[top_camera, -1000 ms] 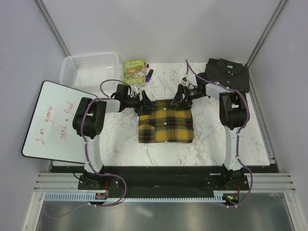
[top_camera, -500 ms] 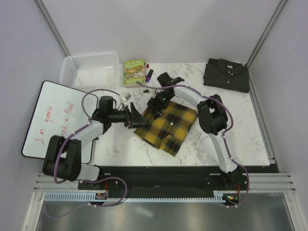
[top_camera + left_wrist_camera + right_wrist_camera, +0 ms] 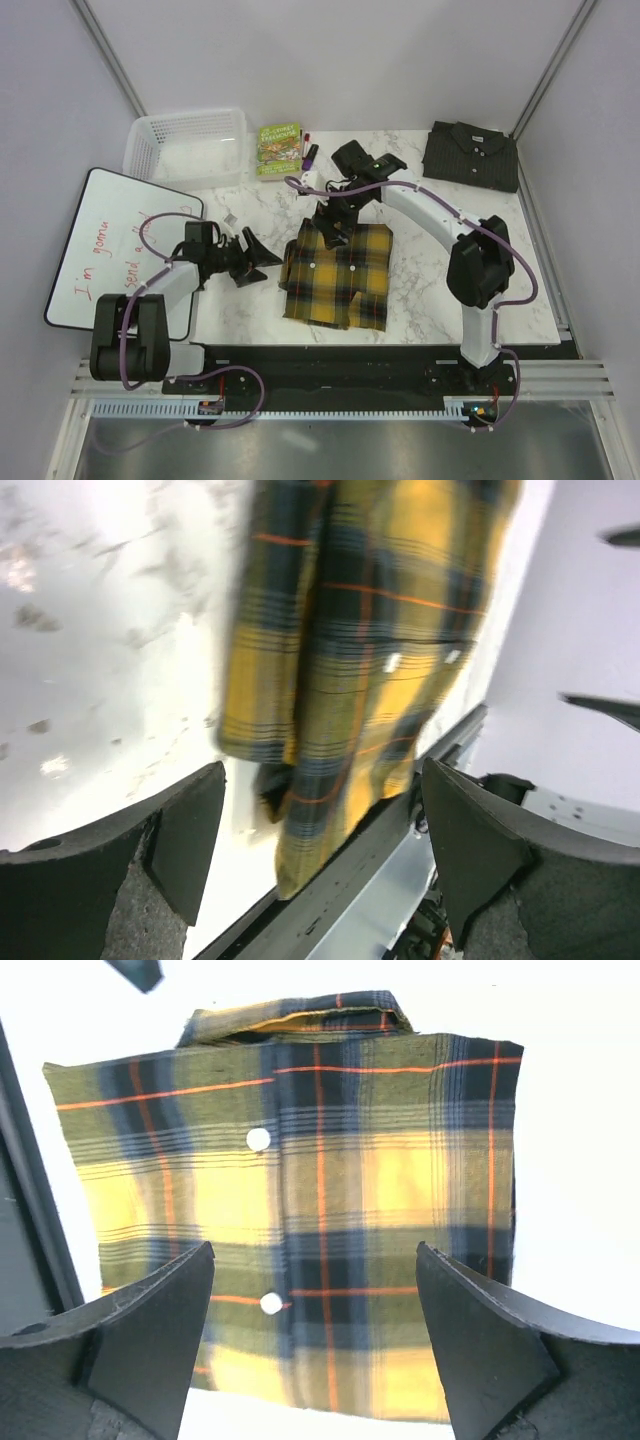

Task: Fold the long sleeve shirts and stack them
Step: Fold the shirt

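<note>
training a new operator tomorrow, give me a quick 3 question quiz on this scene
1. Multiple choice: where does the grey shirt lie?
A) folded at the far right corner of the table
B) on top of the plaid shirt
C) hanging off the near edge
2. True or false: the left gripper is holding the plaid shirt.
3. Short answer: which gripper hovers over the plaid shirt's far edge?

Key
1. A
2. False. It is open, beside the shirt's left side, with nothing between its fingers.
3. The right gripper, also open.
</note>
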You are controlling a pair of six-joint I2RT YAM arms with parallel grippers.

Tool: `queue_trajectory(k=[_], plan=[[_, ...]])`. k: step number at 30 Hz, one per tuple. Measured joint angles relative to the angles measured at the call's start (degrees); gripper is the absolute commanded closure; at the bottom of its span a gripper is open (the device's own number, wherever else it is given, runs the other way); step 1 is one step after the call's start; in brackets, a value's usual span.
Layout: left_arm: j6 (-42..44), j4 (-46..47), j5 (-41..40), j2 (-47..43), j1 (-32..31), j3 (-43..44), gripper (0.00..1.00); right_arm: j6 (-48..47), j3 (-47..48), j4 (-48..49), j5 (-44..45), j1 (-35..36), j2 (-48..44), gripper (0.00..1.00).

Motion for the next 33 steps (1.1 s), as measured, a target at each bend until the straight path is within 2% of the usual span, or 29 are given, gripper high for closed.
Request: queue_trajectory(k=[5,9,12,21,33], plan=[[2.9,-0.7,-3.0,3.7,0.0,-0.3,0.17,5.0,-5.4,0.7,-1.2,0.3,-3.3,0.19],[5.0,0.4,-2.3,10.5,0.0,1.1,0.25,9.1,-9.8,1.3,-2.4,0.7,-0.3,0.27],[5.6,1.6,1.2,15.7,0.0,4.1,0.29,11.4,-10.0,2.2,-2.6,0.7,3.1,0.28],[5.2,8.0,6.8,22.7,-1.1,6.5,0.3,14.5,-9.3,3.3,-2.7,0.3,6.0,0.31],[0.9,13.8,11.2,27.6,-1.8,7.6,0.34,15.0,-8.5,3.1,-2.8,-0.3,7.0,0.32]])
